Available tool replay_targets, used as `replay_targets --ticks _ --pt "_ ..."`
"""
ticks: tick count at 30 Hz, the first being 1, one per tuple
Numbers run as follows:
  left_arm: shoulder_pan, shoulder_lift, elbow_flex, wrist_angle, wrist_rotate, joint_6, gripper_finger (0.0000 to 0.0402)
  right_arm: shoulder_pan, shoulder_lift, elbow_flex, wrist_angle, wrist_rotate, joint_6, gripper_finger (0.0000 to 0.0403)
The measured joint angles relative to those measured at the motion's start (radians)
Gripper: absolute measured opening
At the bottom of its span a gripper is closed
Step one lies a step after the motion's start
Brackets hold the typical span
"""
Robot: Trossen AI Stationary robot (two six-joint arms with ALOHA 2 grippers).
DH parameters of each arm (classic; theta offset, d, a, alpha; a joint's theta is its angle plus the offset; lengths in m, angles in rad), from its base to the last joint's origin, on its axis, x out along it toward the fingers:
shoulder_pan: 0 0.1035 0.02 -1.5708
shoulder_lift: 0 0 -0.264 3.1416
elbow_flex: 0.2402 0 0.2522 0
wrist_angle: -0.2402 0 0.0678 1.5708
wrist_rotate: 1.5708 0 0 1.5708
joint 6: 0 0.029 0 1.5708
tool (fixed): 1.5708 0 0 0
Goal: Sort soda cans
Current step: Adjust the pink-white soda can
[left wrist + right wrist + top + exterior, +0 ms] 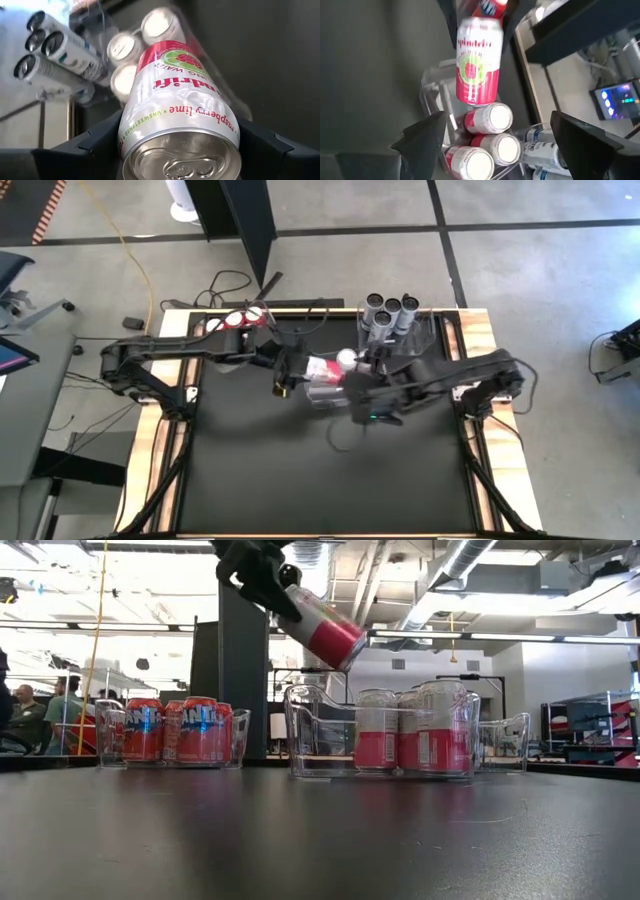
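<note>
A pink-and-white soda can [325, 628] hangs tilted above the middle clear bin [300, 730], with my left gripper [180, 150] shut on it. Three more pink-and-white cans [490, 135] stand upright on their bases in that bin. Red cans [170, 730] stand in the left bin, and white-and-silver cans [388, 313] fill the far right bin. My right gripper [502, 145] hovers open above the middle bin, close beside the held can, with nothing between its fingers. My left gripper pinches the can's side walls [125, 135] between its two fingers [95, 145], near the tab end. The fingers come slanting down from the table's left and lie along the can. The can is lifted clear, tilted, its pink bottom end [345, 650] lowest.
The three clear bins line the table's far edge. An empty-looking clear bin [505, 740] shows at the right in the low view. The dark tabletop [320, 470] spreads toward the near edge. People sit in the room behind at the left [20, 710].
</note>
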Motion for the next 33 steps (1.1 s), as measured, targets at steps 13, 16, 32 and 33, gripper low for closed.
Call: replay_targets --ticks 13,16,32,33 --pt "0.097 0.441 0.649 -0.653 -0.085 -0.044 0.0295 0.117 -0.130 -0.001 -0.031 0.101 0.016 0.0370" --pt "0.109 0.550 0.803 -0.790 -0.088 -0.076 0.0295 0.130 -0.130 -0.001 -0.079 0.101 0.016 0.0370" --pt "0.119 0.772 1.007 -0.918 -0.089 -0.153 0.0295 0.222 -0.129 -0.002 -0.143 0.127 0.049 0.0370" --pt "0.119 0.772 1.007 -0.919 -0.089 -0.162 0.0295 0.224 -0.129 -0.002 -0.144 0.130 0.058 0.0370"
